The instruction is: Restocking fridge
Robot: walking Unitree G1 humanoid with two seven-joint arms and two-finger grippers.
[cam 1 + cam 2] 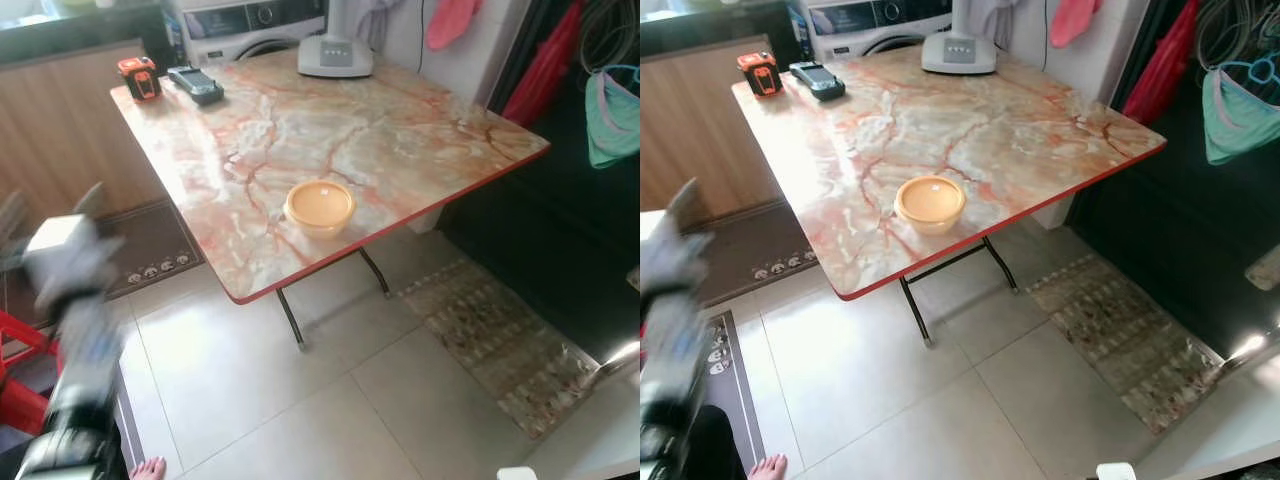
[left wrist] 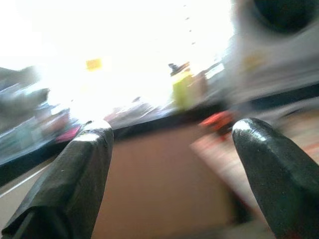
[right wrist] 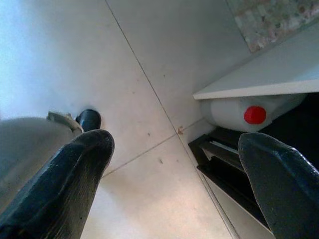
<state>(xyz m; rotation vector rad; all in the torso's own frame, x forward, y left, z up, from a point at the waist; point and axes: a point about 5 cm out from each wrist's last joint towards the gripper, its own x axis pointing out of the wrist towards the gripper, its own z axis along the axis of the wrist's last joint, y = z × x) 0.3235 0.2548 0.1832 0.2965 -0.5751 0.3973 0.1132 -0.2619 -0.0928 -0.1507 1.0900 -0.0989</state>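
Note:
A round yellow lidded container [image 1: 319, 205] sits near the front edge of the marble-patterned table [image 1: 400, 130]. My left arm [image 1: 75, 330] is raised at the left of the scene and blurred, well short of the table. In its wrist view the left gripper [image 2: 172, 132] is open and empty, facing a wooden counter front. The right gripper [image 3: 174, 142] is open and empty too, hanging over the tiled floor beside a white jug with a red cap [image 3: 249, 112] under a white shelf [image 3: 264, 79].
On the table's far side lie an orange tape measure [image 1: 139, 77], a dark handset [image 1: 195, 84] and a white appliance base [image 1: 335, 55]. A patterned rug [image 1: 500, 345] lies to the right, a dark mat [image 1: 150, 250] to the left. A person's bare foot [image 1: 148, 468] is at the bottom edge.

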